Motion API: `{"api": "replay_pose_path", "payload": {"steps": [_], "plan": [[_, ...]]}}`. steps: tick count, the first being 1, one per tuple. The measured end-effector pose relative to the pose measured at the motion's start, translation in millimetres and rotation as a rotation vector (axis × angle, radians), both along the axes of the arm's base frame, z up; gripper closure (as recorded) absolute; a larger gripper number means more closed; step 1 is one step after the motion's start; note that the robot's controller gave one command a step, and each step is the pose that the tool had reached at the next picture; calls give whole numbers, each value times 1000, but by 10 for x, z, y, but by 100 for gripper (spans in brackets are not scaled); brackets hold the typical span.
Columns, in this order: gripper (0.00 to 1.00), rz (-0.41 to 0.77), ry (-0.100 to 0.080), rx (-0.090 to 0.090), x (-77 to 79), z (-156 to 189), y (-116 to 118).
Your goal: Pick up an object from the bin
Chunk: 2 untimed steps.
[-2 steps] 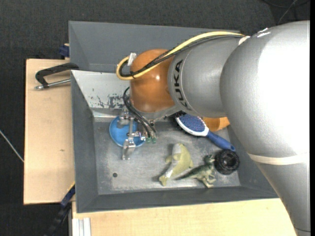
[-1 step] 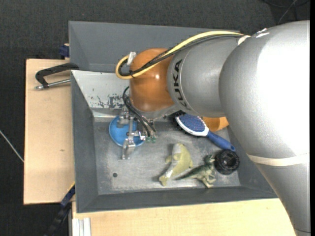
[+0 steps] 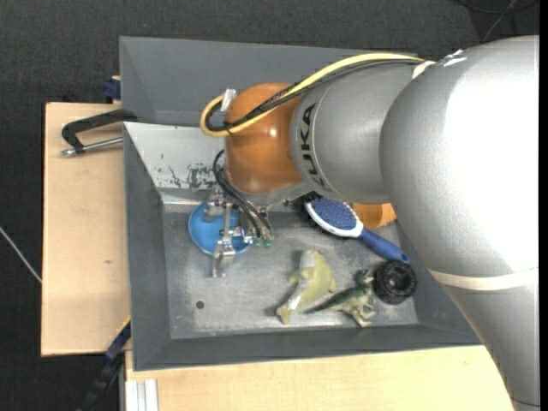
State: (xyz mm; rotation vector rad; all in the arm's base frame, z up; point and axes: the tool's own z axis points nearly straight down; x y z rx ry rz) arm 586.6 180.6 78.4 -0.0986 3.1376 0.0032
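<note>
The pincer is seen low over the back left of the grey metal bin, against a round blue disc-like object lying on the scuffed floor. Whether the pincer is apart or together cannot be told. A blue-handled brush, a pale yellow-green fish toy, a darker green dinosaur and a black round part are spread along the right half. Blue smears are seen on the back wall. The bin has light wooden boards along its left and front sides, with dark textured ground beyond.
</note>
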Motion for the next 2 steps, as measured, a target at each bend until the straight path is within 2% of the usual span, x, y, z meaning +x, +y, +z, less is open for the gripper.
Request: {"api": "replay_pose_path", "payload": {"steps": [1, 2], "plan": [[0, 0, 0, 0, 5, 9, 7], [100, 1, -5, 4, 32, 80, 34]]}}
